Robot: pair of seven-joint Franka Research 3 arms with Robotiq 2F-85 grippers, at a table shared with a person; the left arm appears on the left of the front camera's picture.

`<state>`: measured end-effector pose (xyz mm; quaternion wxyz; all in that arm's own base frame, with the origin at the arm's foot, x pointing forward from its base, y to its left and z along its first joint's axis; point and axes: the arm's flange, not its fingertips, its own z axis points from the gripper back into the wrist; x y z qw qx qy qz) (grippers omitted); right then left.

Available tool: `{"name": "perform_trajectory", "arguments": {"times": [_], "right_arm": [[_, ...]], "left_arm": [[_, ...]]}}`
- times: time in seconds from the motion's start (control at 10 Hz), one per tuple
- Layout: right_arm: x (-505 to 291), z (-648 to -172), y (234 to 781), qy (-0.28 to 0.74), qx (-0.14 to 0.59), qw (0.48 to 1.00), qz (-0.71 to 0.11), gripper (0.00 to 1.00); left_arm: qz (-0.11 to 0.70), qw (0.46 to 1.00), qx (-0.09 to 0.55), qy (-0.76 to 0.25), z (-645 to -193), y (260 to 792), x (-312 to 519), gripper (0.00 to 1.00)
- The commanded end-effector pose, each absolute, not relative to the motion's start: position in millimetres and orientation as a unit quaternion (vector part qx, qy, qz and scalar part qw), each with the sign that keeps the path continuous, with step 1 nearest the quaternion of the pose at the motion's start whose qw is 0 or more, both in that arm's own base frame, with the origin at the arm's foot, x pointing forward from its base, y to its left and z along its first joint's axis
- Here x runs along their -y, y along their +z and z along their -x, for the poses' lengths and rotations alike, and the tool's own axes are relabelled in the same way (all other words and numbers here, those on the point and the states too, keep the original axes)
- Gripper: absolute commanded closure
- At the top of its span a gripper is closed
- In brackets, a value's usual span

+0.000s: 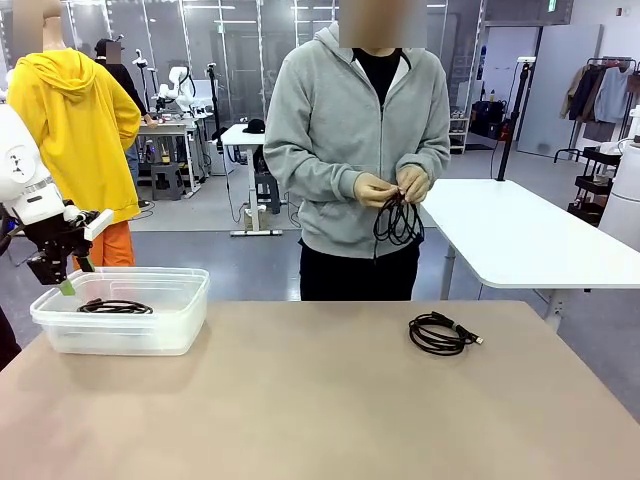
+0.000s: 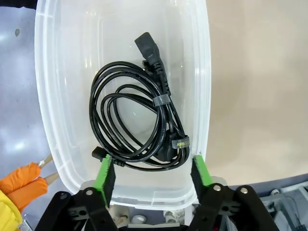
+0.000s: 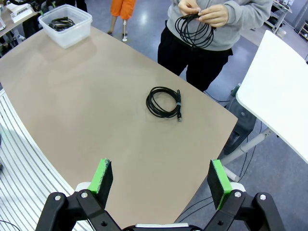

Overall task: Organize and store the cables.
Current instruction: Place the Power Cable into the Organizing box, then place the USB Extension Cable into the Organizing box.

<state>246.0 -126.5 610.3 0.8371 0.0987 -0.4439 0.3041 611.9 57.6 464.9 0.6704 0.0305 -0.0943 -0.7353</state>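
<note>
Clear plastic bin point(image 2: 48, 96) at the table's left end holds 2 coiled cables point(image 2: 161, 102), flat on its floor. The left gripper point(image 2: 153, 166) hovers over it, pads spread and gripping nothing, so this looks like the drop-off step; next it should lift clear. Right of centre a 3rd cable point(image 3: 178, 103) lies on the table point(image 1: 300, 400), likely the next pick. Beyond it the person's hands point(image 1: 385, 188) wind a 4th cable point(image 1: 398, 222). The right gripper point(image 3: 161, 166) hangs wide apart, empty. The tabletop is matte tan; behind are a grey floor and white tables.
</note>
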Motion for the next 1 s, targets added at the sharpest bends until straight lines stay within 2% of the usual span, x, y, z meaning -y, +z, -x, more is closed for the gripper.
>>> {"name": "perform_trajectory", "arguments": {"times": [0.0,0.2,0.3,0.9], "right_arm": [[127.1,-245.8,609.5,0.304,0.444,0.837,-0.099,0.00],[127.1,-245.8,609.5,0.304,0.444,0.837,-0.099,0.00],[127.1,-245.8,609.5,0.304,0.444,0.837,-0.099,0.00],[127.1,-245.8,609.5,0.304,0.444,0.837,-0.099,0.00]], "left_arm": [[-0.044,0.675,0.092,-0.731,-614.3,466.1,-59.2,0.00],[-0.055,0.688,0.084,-0.719,-616.8,464.8,-59.5,0.00],[-0.033,0.670,0.093,-0.735,-612.0,465.1,-58.6,0.00],[-0.033,0.670,0.093,-0.735,-612.0,465.1,-58.6,0.00]]}}
